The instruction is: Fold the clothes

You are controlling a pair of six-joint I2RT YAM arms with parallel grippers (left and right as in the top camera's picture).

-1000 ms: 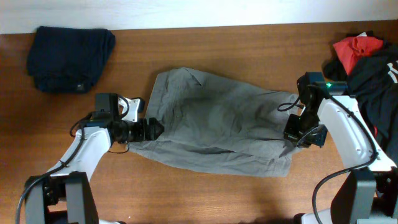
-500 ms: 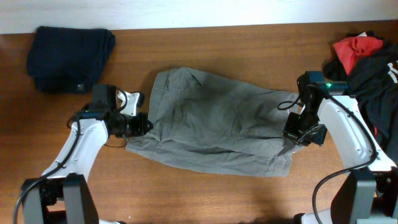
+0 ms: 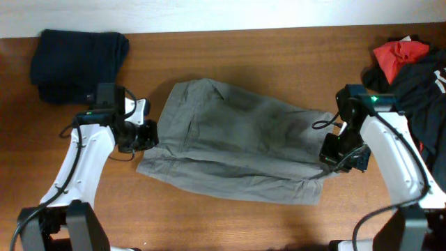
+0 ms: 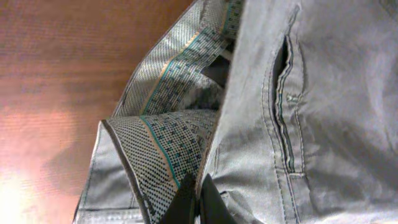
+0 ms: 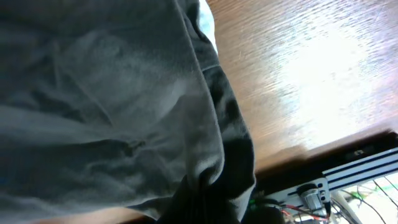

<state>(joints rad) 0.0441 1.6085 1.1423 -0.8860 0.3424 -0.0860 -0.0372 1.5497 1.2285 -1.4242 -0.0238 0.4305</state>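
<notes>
Your trousers (image 3: 237,150) are partly lifted mid-table (image 3: 265,223), stretched between both claws. Left claw (image 3: 148,134) is clamped on the waistband edge; right claw (image 3: 334,157) is clamped on the opposite leg end.

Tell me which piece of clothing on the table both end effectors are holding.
The grey-olive trousers, spread out mid-table; the navy garment and the red-and-black pile lie apart at the sides.

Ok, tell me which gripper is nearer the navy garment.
Left. In the overhead view, the left gripper is just below and right of the navy garment, shut on the waistband end of the grey-olive garment; the right gripper is far off, gripping its opposite end.
</notes>
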